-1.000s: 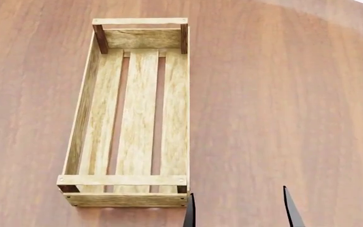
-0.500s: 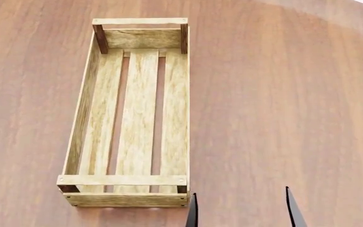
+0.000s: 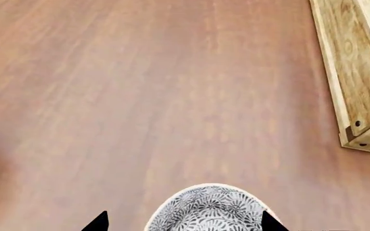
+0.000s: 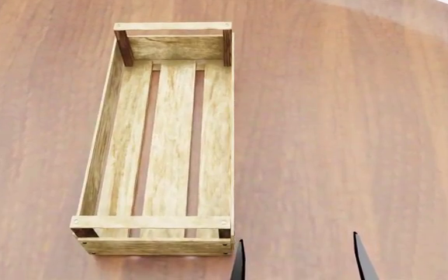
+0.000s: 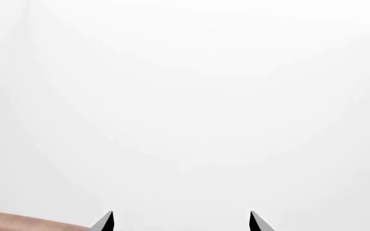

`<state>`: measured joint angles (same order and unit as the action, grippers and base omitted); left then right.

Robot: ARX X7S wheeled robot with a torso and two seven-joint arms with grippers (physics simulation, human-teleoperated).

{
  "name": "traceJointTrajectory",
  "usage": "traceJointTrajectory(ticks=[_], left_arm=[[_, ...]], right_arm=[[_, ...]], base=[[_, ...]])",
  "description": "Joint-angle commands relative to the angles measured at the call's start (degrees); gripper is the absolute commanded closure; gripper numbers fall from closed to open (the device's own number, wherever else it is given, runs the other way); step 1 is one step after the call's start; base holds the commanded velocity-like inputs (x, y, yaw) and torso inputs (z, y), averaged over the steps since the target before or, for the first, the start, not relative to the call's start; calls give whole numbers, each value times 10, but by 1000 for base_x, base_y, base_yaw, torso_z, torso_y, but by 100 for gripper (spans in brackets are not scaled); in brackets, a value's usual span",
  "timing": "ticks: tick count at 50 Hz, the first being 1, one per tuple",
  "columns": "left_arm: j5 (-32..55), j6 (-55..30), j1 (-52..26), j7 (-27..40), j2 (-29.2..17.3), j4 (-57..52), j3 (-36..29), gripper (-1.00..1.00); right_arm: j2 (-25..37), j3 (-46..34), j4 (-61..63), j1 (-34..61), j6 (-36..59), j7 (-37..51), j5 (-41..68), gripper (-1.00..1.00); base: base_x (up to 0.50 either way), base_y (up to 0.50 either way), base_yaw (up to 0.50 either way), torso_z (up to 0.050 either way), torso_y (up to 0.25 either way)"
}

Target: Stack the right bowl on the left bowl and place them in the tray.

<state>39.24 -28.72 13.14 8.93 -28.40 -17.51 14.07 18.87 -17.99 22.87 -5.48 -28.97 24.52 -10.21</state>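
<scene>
Left wrist view: left gripper (image 3: 181,222) wide open, only the two dark fingertips in frame, nothing between them gripped. A patterned bowl (image 3: 209,209) sits on the tabletop (image 3: 146,96) at the frame edge, between the tips but apparently below them; contact cannot be judged. Only part of the bowl shows, so I cannot tell whether it is one bowl or a stack. The near corner of the tray (image 3: 355,72) lies well apart from the bowl.

Head view: tray (image 4: 100,151) empty, three slats bare, lying lengthwise away from the robot. Two dark fingertips (image 4: 239,262) poke in at the bottom edge, beside the tray's near right corner, spread wide, holding nothing visible. Which arm they belong to is not certain from this view alone. No bowl in this view; the bowls sit below the frame.

Right wrist view: right gripper (image 5: 179,222) open, tips apart, empty. Camera faces a blank white background, only a sliver of tabletop in the corner; no task object seen.

Risks, as judgement:
- Bowls are outside the head view, so any grasp relies on the wrist camera; a misjudged descent could shove or tip the bowl.
- Gripping a curved rim off-centre may let it slip.
- Carrying towards the tray, the bowl could clip the near wall or corner post.
</scene>
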Motion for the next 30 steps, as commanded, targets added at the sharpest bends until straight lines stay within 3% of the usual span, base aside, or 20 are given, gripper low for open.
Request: traceJointTrajectory(ticks=[1,30], left_arm=[[-2,1,3,-6,14,7,21,-100],[71,-6,11,-11,40,34,68,-100]], right_arm=[[-9,11,-1,0,-2,-10,-12,-100],[-5,0,-6,3,4,-8,-20,-100]], base=[[0,0,0,0,0],[0,0,0,0,0]])
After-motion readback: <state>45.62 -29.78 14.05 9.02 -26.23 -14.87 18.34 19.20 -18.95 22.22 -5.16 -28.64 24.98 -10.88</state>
